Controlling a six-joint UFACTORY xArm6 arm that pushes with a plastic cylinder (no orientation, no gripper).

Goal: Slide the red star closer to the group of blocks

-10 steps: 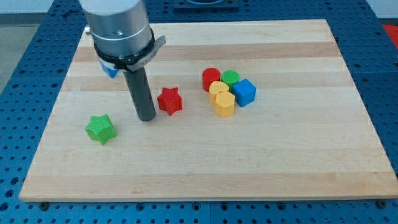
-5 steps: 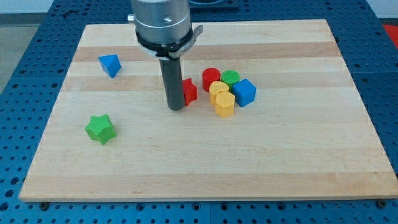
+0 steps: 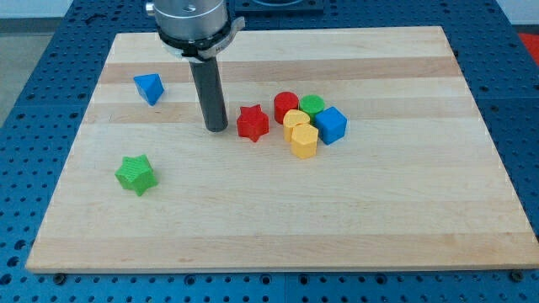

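The red star (image 3: 252, 123) lies on the wooden board (image 3: 278, 210), just left of the group and a small gap from it. The group holds a red cylinder (image 3: 285, 106), a green cylinder (image 3: 312, 105), a blue cube (image 3: 331, 124) and two yellow blocks (image 3: 300, 133). My tip (image 3: 216, 128) rests on the board a short way to the left of the red star, with a small gap between them.
A blue triangular block (image 3: 149, 87) lies at the board's upper left. A green star (image 3: 136, 174) lies at the lower left. A blue perforated table (image 3: 25, 126) surrounds the board.
My tip pushed the red star to the right, toward the group, then drew back to the left. The star now sits apart from the tip.
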